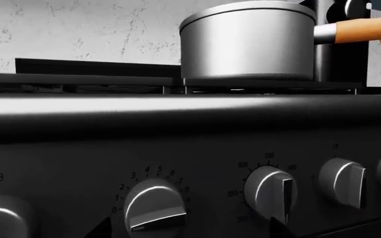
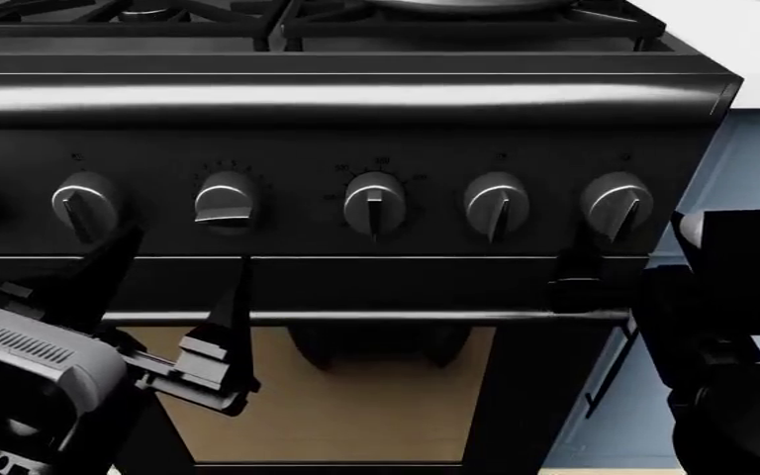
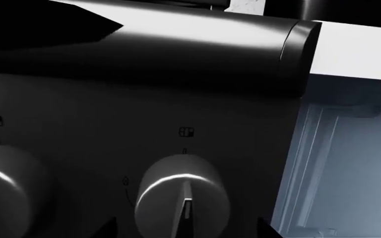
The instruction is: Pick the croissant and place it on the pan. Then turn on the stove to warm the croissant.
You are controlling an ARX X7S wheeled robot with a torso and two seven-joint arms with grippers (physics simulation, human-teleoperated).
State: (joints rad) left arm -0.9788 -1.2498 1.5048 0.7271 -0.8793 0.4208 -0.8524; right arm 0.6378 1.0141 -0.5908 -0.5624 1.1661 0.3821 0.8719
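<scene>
Below knob row, my left gripper (image 2: 169, 297) open, empty; right gripper (image 2: 578, 282) jaws unclear. One knob (image 2: 227, 201) turned sideways. Pan (image 1: 247, 42) on stove (image 2: 353, 99); croissant unseen.

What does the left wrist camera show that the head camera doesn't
Only the left wrist view shows the whole pan, a grey saucepan with a light wooden handle, standing on the stove's grate against a white wall.

Only the head view shows the left gripper, open below the knobs, the dark right gripper near the rightmost knob, the oven door window, and the blue cabinet beside the stove.

Both show the stove front and the turned knob, pointer sideways, unlike its neighbours.
</scene>
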